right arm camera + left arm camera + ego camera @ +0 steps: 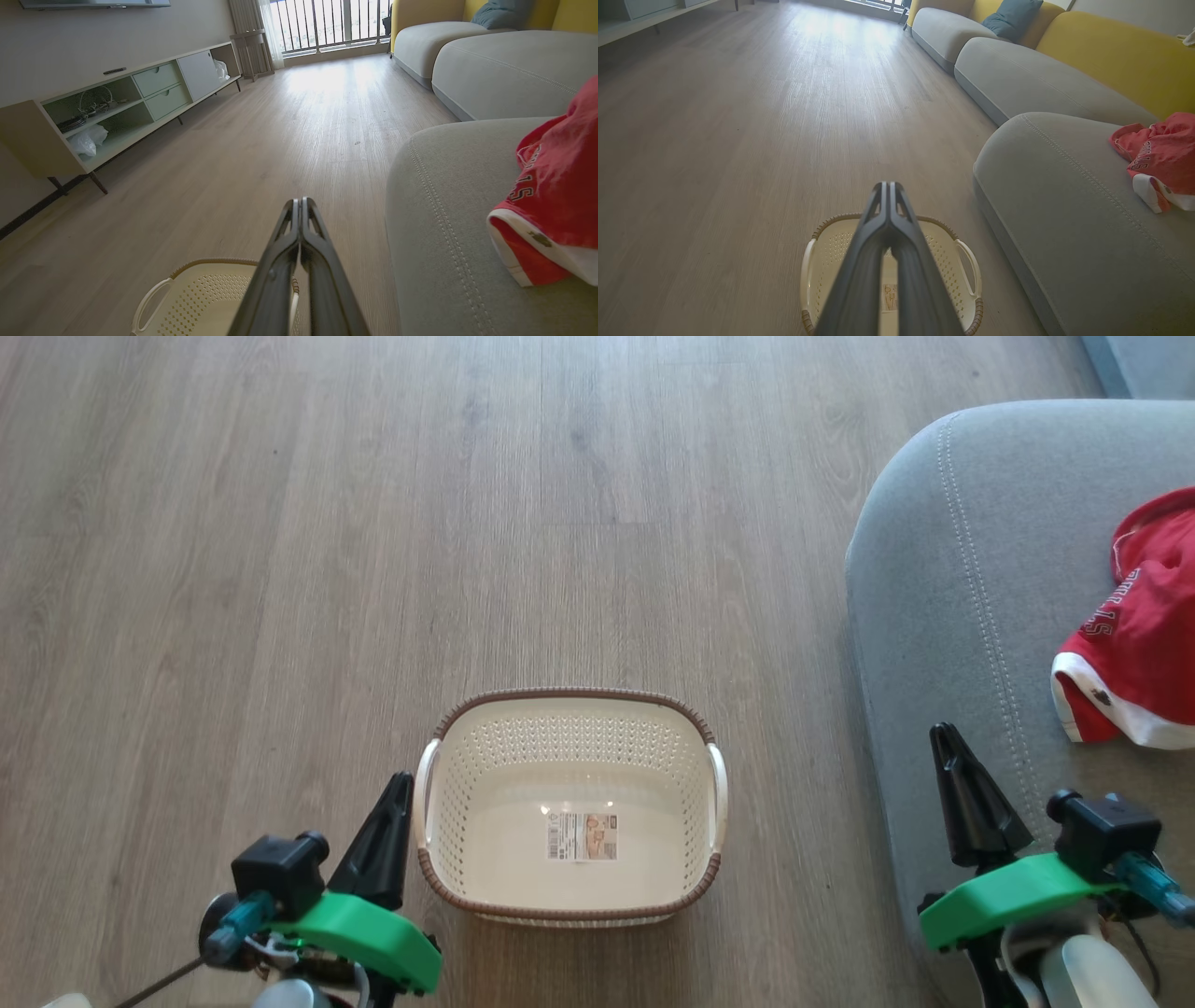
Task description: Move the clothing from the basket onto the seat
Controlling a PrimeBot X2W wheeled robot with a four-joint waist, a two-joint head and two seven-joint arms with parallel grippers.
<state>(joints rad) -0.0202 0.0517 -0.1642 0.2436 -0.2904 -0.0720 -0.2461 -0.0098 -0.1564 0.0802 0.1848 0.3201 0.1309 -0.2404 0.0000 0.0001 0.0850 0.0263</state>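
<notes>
Both pinched shut on nothing, the left gripper (402, 782) and right gripper (942, 734) flank the basket (569, 694) on the floor (280, 569) (its long axis runs left to right), while farther right the red clothing (1144, 635) lies on the seat (943, 597).

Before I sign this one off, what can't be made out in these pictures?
- Clothing: cut by the right edge in every view; whether it is one garment or two, cannot tell.
- Label in the basket: print too small in the head view; partly behind the left gripper in its wrist view.
</notes>
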